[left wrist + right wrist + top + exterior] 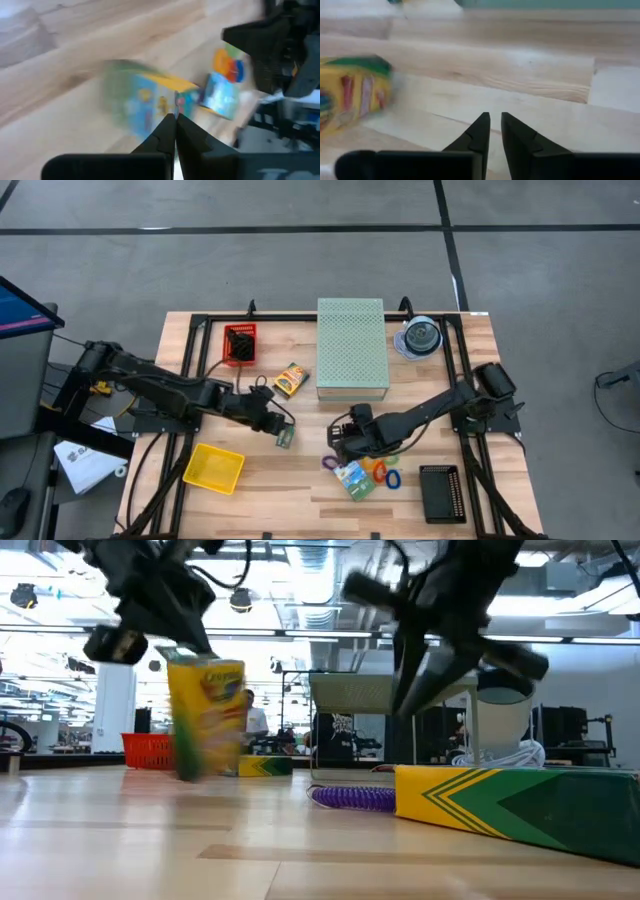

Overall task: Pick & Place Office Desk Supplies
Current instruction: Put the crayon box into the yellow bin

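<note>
My left gripper is shut on a small yellow and green crayon box, left of the table's middle. In the right wrist view a blurred yellow box shows off to one side. My right gripper hovers just right of it, its fingers a narrow gap apart with nothing between them. Below it lie a purple coiled loop, a green-blue packet, an orange loop and a blue loop. Another yellow-orange box lies flat farther back. My left gripper pinches the crayon box at its upper end between its two fingers, which slant down from the table's left. The fingertips meet over the box's edge. The box hangs upright below them, blurred, off the table.
A yellow tray sits near the front left and a red basket at the back left. The pale green perforated box and the disc spindle stand at the back. A black perforated tray lies front right.
</note>
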`<state>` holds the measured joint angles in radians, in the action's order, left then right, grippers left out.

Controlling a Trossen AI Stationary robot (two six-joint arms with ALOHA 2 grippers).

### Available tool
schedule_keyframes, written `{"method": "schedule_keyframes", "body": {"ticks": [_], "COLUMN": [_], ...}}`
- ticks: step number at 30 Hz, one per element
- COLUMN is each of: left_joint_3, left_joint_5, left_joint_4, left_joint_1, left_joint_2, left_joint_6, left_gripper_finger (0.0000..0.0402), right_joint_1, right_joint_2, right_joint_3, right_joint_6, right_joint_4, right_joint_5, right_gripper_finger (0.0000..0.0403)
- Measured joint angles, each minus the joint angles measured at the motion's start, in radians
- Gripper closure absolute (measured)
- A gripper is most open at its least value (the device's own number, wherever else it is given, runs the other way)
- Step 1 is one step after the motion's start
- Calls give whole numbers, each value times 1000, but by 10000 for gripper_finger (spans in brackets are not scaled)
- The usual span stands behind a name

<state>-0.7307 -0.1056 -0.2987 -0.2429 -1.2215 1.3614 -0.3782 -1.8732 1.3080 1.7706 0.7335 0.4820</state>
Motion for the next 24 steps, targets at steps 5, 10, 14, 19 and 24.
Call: {"method": "schedule_keyframes", "body": {"ticks": [5,10,14,19,24], "left_joint_3": [1,1,1,1,1], "left_joint_5": [13,84,181,303,340], "left_joint_4": [-6,-8,-5,-9,-26], "left_joint_1": [-27,-65,-96,-139,-188], "left_joint_2": [93,164,222,300,399], "left_joint_6": [-21,-38,-42,-41,55], "left_gripper_finger": [401,401,401,401,401], "right_joint_1": [-29,-50,-61,-67,-73], "right_joint_2": [70,126,158,172,172], "right_joint_3": [0,0,0,0,0], "right_joint_6": [10,10,10,11,11], "right_joint_4": [23,26,28,28,13], "right_joint_5": [68,113,141,154,153], "right_gripper_finger": [355,361,366,372,378]}}
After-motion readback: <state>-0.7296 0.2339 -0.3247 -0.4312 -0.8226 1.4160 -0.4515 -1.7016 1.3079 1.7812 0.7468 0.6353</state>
